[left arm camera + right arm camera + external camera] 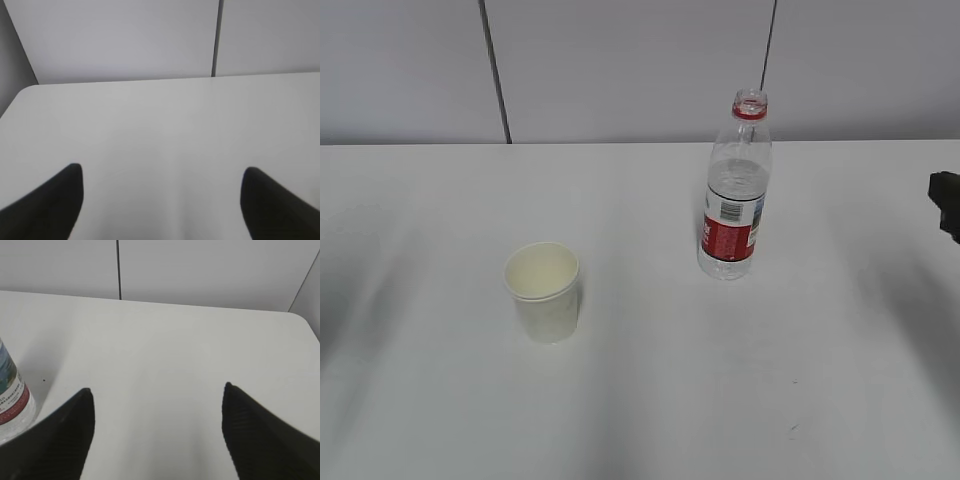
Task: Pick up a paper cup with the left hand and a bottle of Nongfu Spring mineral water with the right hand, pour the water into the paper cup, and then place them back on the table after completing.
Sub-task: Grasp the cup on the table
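A white paper cup (544,290) stands upright and empty on the white table (650,400), left of centre. A clear uncapped Nongfu Spring bottle (733,200) with a red label stands upright to its right and further back. My right gripper (157,390) is open over bare table; the bottle (12,400) shows at the left edge of the right wrist view, left of the left finger. Only a black tip of the right arm (946,203) shows at the exterior view's right edge. My left gripper (162,170) is open over bare table; it is outside the exterior view, and the cup just shows at the right edge of the left wrist view.
A grey panelled wall (620,70) runs behind the table's far edge. A small dark scuff (792,430) marks the tabletop at the front right. The table's rounded far corners show in the left wrist view (25,92) and in the right wrist view (300,317).
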`<state>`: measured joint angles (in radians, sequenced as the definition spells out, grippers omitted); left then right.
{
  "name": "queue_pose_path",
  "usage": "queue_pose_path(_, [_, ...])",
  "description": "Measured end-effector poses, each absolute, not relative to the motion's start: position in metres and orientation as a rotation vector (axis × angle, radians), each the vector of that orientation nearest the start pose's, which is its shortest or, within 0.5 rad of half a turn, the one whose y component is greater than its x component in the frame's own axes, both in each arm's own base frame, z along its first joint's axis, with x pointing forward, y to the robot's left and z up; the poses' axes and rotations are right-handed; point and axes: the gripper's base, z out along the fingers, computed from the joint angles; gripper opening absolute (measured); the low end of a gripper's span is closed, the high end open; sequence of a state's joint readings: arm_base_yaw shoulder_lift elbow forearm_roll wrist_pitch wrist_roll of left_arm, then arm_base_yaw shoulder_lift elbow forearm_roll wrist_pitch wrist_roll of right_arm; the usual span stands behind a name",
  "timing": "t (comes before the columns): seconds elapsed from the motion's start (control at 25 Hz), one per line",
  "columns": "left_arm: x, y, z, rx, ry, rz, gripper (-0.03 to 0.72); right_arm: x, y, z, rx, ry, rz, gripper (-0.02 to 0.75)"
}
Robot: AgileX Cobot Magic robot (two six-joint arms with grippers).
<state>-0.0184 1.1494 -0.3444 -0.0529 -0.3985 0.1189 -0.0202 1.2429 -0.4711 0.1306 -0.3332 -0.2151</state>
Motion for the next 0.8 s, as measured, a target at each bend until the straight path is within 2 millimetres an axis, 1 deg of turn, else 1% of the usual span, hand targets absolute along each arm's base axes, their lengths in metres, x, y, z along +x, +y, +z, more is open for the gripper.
queue_pose_path(0.2, [0.217, -0.002, 0.203, 0.081, 1.957, 0.056, 0.586, 0.244, -0.007, 0.223, -0.079, 1.938, -0.116, 0.587])
queue_pose_path(0.32, [0.220, -0.008, 0.197, 0.105, 1.975, 0.041, 0.586, 0.245, -0.005, 0.221, -0.095, 1.945, -0.099, 0.587])
queue_pose_path(0.52, [0.221, -0.033, 0.188, 0.222, 2.001, -0.030, 0.586, 0.245, -0.003, 0.221, -0.144, 1.940, -0.099, 0.587])
queue_pose_path(0.68, [0.222, -0.054, 0.173, 0.323, 2.047, -0.082, 0.586, 0.245, -0.003, 0.221, -0.141, 1.941, -0.093, 0.587])
queue_pose_path(0.8, [0.222, -0.063, 0.161, 0.373, 2.086, -0.101, 0.586, 0.245, -0.003, 0.221, -0.144, 1.941, -0.093, 0.587])
